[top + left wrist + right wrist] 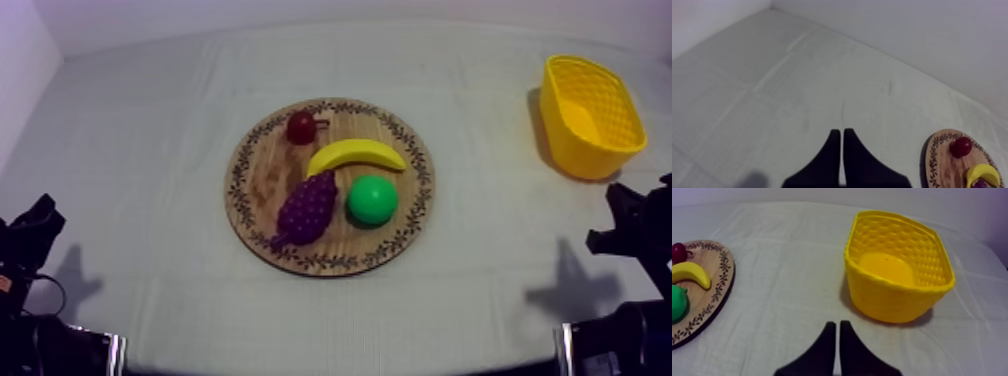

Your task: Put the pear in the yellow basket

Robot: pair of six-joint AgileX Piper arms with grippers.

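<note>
A green pear lies on the round wooden board at its right side, below a banana. The pear and the board also lie off to one side of my right gripper, whose fingers meet in a narrow wedge over bare cloth in front of the yellow basket. The basket stands empty at the far right of the table. My left gripper is shut over bare cloth, well away from the board. Both arms rest low at the table's sides.
On the board also lie a bunch of purple grapes and a small red fruit. Open cloth lies between board and basket. A pale wall rises at the left edge and behind the table.
</note>
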